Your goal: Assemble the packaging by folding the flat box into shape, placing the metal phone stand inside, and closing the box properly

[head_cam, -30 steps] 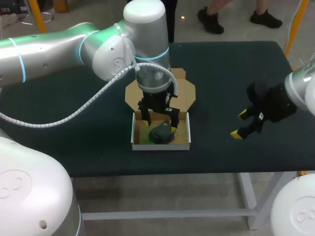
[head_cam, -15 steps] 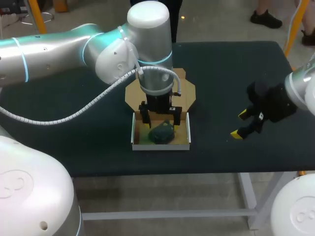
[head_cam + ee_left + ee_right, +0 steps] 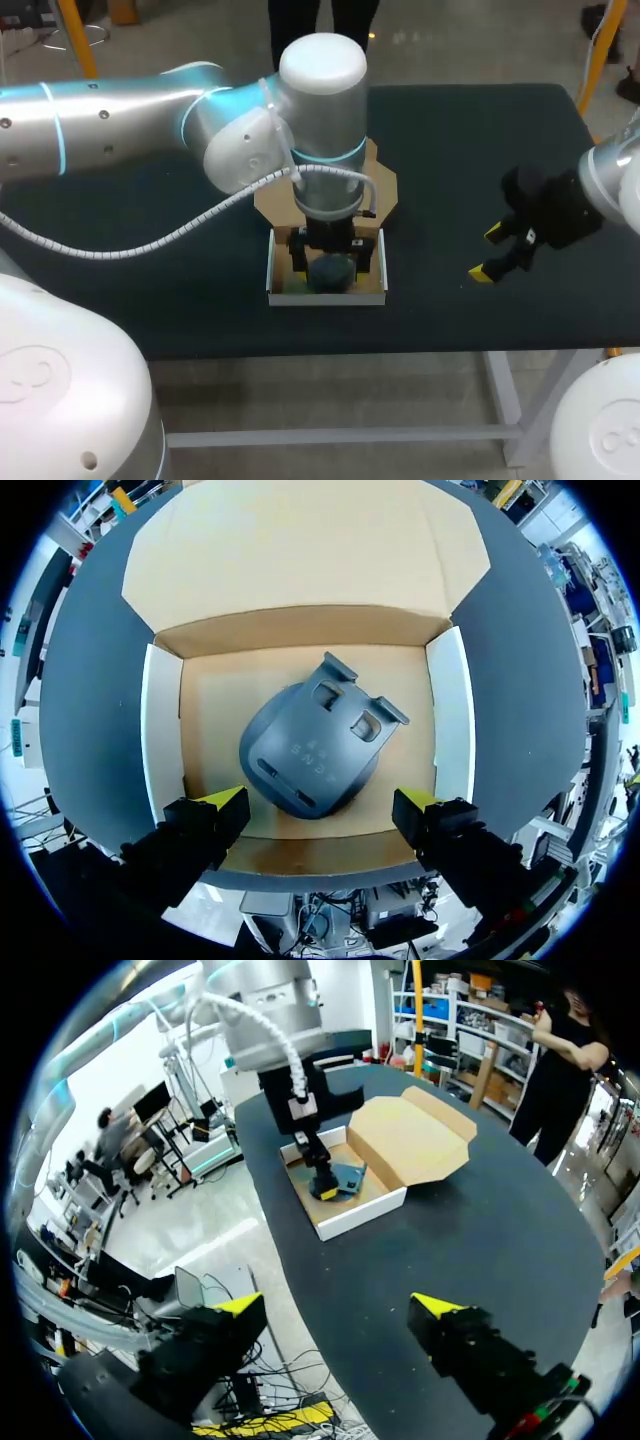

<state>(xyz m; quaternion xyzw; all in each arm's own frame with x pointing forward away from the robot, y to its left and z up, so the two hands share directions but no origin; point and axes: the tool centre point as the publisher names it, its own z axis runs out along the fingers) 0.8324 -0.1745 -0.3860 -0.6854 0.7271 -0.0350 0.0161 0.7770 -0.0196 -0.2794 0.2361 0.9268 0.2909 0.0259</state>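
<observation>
A shallow white-walled cardboard box stands open on the dark table, its brown lid folded flat behind it. The dark grey metal phone stand lies flat on the box floor. My left gripper hangs straight over the box, open, with one yellow tip at each side of the stand's near edge and neither touching it. From above, the left arm's wrist hides only the far part of the stand. My right gripper is open and holds nothing, well to the right of the box.
The box sits mid-table, a short way in from the table's front edge. Bare dark tabletop lies to its left, and more lies between the box and my right gripper.
My left arm has shifted right and toward the front of the box, and its gripper has turned to sit squarely over the stand. The right arm has kept still.
</observation>
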